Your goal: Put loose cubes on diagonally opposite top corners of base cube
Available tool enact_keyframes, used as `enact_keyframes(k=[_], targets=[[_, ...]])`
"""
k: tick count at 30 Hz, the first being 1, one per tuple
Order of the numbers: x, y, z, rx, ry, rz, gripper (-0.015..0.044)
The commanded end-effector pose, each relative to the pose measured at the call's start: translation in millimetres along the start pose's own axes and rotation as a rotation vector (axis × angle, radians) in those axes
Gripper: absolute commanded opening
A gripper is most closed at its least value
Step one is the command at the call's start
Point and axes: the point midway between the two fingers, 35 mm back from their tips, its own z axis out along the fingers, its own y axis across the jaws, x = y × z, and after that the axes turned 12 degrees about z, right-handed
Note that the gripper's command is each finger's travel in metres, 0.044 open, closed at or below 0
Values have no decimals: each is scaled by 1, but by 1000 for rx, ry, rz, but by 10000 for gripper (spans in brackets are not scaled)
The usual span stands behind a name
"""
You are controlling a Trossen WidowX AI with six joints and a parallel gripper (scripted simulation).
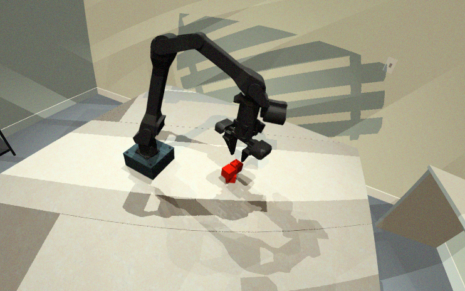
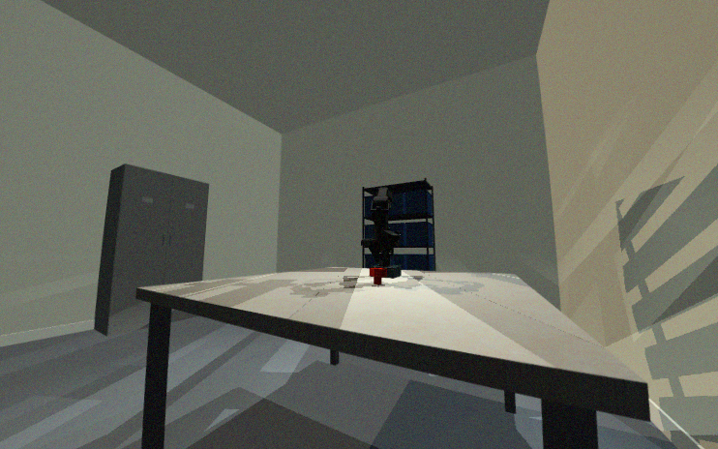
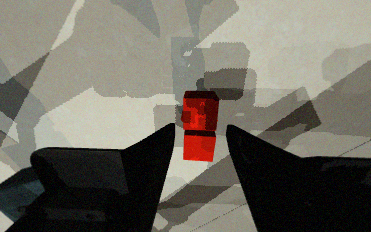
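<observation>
Tool (image 1: pixel 239 152) hangs spread and empty above the red cubes (image 1: pixel 232 170), mid-surface (image 1: pixel 82 216); withdrawing well means rising straight, fingertips clear of the stack.

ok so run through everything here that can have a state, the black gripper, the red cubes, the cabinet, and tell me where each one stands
Black parallel-jaw gripper: open, holding nothing, above the cubes.
Red cube stack: resting on the table, free of the fingers.
Upper red cubes: sitting on the base cube; the gap between them cannot be made out.
Red base cube: on the white table.
Grey two-door cabinet: doors shut.
</observation>
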Motion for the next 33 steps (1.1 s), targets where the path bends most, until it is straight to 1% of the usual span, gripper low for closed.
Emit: enact_keyframes(k=[1, 13, 20, 21, 27, 33], targets=[[-1, -1, -8, 4, -5, -2, 205], [-1, 0, -25, 4, -5, -2, 205], [0, 0, -33, 3, -3, 1, 389], [0, 0, -34, 3, -3, 1, 400], [-6, 7, -34, 2, -4, 2, 400], [-47, 79, -36, -5, -8, 2, 400]])
